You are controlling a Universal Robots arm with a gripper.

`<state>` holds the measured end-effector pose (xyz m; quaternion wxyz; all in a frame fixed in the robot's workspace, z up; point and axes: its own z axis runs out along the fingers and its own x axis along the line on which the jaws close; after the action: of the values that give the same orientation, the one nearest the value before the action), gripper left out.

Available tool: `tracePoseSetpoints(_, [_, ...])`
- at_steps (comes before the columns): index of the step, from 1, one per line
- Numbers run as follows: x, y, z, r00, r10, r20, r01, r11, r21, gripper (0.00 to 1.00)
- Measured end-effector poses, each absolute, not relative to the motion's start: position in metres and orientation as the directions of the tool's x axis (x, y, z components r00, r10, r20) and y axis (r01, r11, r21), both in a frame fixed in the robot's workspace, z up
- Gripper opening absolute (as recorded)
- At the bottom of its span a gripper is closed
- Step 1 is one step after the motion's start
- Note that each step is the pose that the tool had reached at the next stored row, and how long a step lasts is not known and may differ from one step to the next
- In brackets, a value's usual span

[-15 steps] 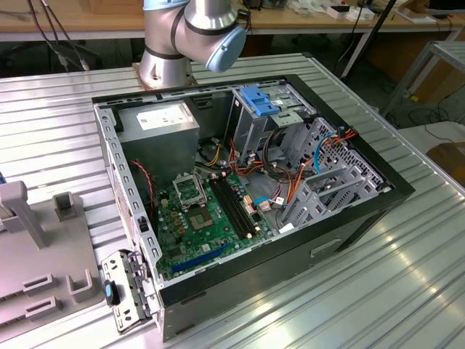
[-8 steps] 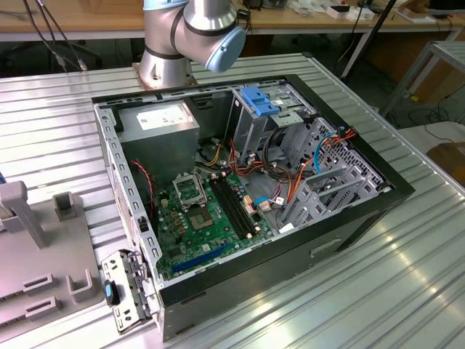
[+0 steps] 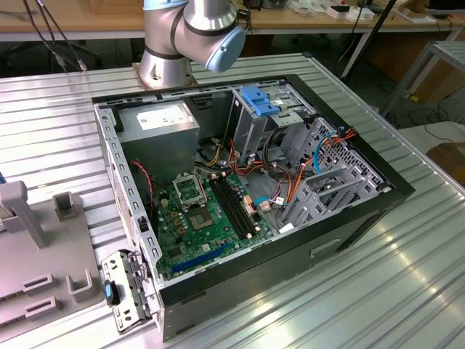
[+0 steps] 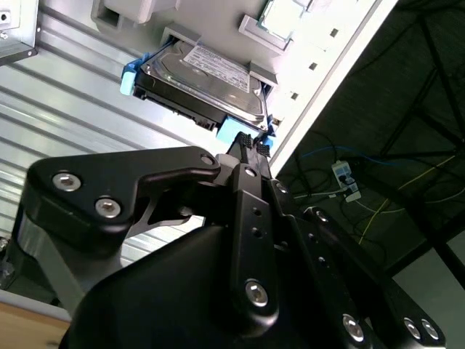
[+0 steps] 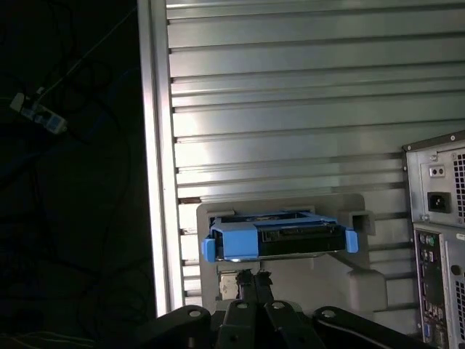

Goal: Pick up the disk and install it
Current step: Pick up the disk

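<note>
Exterior view, arm: the robot arm (image 3: 192, 29) stands at the far edge of the ribbed metal table (image 3: 378, 291), behind the open computer case (image 3: 392, 193).
Exterior view, target: inside the case, the metal drive cage (image 3: 258, 102) with the blue top is upright beside the motherboard.
Second wrist view, disk: the disk (image 4: 200, 80) stands on edge in a grey holder (image 4: 258, 29) on the table, blue rails on its sides.
Second wrist view, gripper: the gripper (image 4: 254, 145) points at the disk's near blue end; I cannot tell whether it touches.
First wrist view, disk: the disk (image 5: 280, 240) sits in the holder (image 5: 356, 273) near the table edge, well apart from the case's rear panel (image 5: 436, 240).
First wrist view, fingers: the gripper (image 5: 252, 275) has its fingers drawn close together with almost no gap and nothing between them, tips just short of the disk.
Step in hand: reaching for the pick, by my reading.
Doing it well: spread the fingers wide enough first, centre on the disk, grip the rigid sides, lift clear of the holder's walls.
</note>
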<state>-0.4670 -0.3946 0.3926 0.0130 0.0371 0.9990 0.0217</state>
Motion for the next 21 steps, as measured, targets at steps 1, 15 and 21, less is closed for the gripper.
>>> tracePoseSetpoints(1, [-0.467, -0.3946, 0.3926, -0.998, 0.06, -0.024, 0.058, 0.997, 0.044, 0.11])
tracePoseSetpoints(15, [-0.4675, -0.3946, 0.3926, -0.963, -0.27, -0.024, -0.27, 0.962, 0.044, 0.11])
tracePoseSetpoints(21, [-0.4675, -0.3947, 0.3925, -0.912, -0.409, -0.025, -0.41, 0.911, 0.044, 0.11])
